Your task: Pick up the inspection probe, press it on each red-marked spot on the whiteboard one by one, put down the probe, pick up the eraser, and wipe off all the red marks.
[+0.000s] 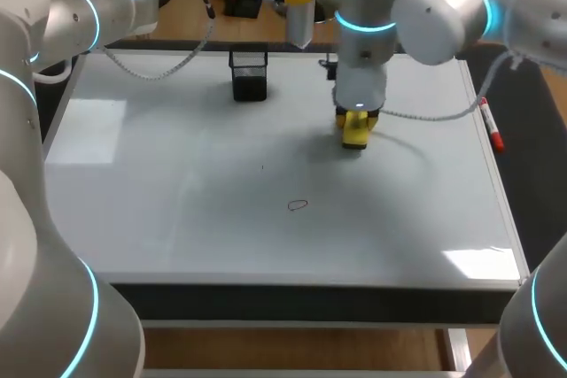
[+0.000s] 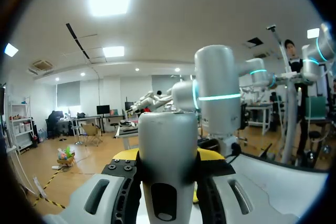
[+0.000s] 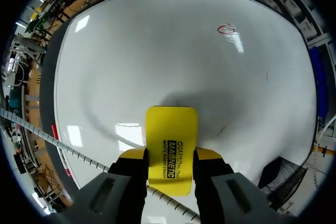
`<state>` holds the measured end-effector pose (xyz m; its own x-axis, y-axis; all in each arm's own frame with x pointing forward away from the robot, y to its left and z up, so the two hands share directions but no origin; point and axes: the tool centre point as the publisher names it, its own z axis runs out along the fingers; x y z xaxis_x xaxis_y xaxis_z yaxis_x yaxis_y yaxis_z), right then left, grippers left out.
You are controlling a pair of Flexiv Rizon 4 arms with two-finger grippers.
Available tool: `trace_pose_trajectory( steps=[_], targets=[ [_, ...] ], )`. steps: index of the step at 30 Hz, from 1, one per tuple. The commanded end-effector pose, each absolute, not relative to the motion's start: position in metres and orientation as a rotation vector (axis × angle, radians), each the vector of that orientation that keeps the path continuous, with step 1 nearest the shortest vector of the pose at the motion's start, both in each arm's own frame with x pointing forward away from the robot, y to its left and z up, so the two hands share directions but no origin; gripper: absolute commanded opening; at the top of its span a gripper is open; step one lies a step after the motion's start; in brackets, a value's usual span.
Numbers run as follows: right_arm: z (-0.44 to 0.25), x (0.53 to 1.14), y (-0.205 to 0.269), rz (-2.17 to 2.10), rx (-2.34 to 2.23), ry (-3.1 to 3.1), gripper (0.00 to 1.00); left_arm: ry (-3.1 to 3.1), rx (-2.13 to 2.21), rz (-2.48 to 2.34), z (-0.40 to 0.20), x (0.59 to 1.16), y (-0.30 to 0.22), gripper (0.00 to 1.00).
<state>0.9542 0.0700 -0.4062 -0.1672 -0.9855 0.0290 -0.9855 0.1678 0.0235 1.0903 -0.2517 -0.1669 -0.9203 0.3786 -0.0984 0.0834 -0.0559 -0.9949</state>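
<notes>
My right gripper clamps the flat, yellow, rectangular eraser, arm pointing straight down at the glossy whiteboard, well apart from a red ring. My left gripper, raised level, grips the smooth silver cylindrical probe.

yellow eraser over whiteboard — one red ring; grey probe aloft

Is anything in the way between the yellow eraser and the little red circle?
No, nothing visible. Only bare board lies between the eraser and the red circle.
</notes>
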Motion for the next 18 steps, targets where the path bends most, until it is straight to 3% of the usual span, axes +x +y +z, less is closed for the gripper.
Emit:
trace_pose_trajectory(
  steps=[1,18],
  targets=[
    [-0.39,0.946,0.035,-0.011,1.991,-2.435,0.0,-1.937,-0.592,2.02,-0.169,1.098,-0.252,0.0],
    [-0.383,0.928,-0.058,0.011,1.687,-2.664,0.0,-1.937,-0.592,2.02,-0.169,1.098,-0.252,0.0]
  ],
)
